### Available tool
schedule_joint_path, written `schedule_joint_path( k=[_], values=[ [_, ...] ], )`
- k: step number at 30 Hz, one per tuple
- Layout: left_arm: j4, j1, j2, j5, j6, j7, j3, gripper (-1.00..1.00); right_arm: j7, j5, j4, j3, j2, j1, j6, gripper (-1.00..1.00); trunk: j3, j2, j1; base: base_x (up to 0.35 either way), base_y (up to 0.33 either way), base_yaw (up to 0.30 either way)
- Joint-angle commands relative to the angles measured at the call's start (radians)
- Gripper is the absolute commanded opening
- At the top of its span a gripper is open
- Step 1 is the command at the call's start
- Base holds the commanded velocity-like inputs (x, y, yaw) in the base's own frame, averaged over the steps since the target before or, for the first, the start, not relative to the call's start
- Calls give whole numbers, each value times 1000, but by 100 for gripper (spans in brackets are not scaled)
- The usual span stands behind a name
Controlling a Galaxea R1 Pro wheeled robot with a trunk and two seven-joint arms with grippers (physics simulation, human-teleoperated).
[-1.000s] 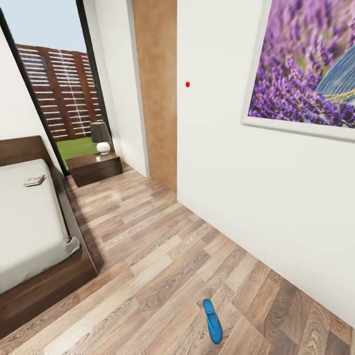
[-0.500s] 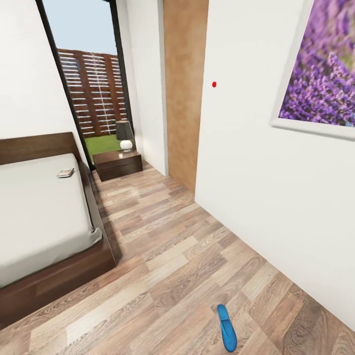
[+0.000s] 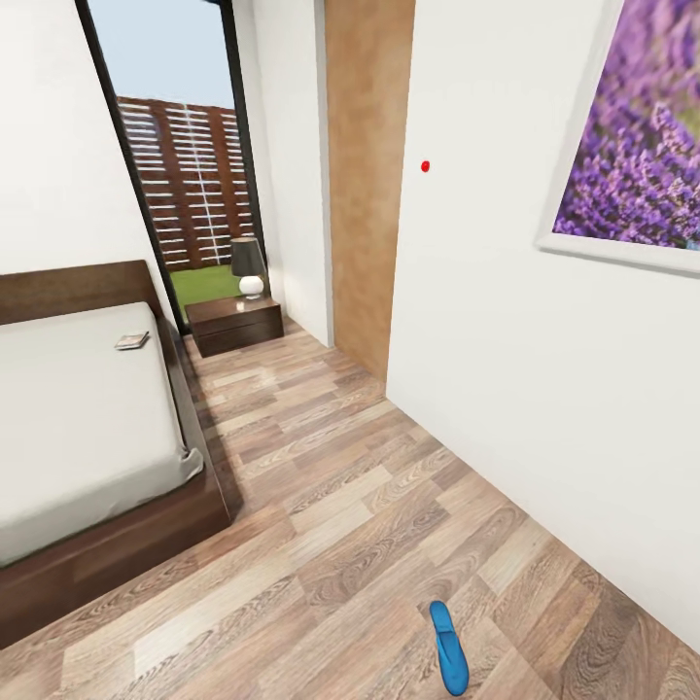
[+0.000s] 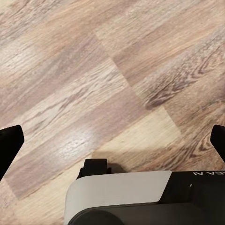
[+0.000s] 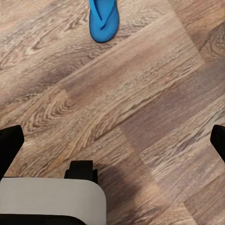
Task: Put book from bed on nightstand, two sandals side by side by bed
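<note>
small pale grey book (image 3: pixel 130 340) (cover illegible) lies on the wide off-white bed (image 3: pixel 78 428); blue flip-flop sandal (image 3: pixel 448 647) on the floor, cut off in the right wrist view (image 5: pixel 103 18); both end effectors' fingers spread apart.

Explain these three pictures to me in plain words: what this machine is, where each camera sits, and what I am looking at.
This is a simulated wheeled robot with two arms, each ending in a two-fingered tool. The big picture comes from its head camera, looking down a bedroom. On the left is the bed, with a small book lying on its mattress. Beyond it a nightstand carries a lamp before a tall window. One blue sandal lies on the wood-plank floor near the robot. A lavender picture hangs on the right wall.

The other two pictures come from cameras by each arm's tool, pointing at the floor. The left tool and right tool are both spread open, holding nothing. The right wrist camera also sees the sandal.
</note>
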Motion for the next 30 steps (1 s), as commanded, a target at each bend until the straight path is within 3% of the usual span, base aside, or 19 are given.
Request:
schedule_joint_path(
  k=[1, 30],
  values=[
    [0, 0, 0, 0, -2, 0, 0, 100, 0, 0, 1, 0, 0, 0, -3, 100, -1, 0, 0, 0, 0, 0],
    [0, 0, 0, 0, -2, 0, 0, 100, 1, -1, 0, -2, 1, 0, 2, 100, -1, 0, 0, 0, 0, 0]
  ],
)
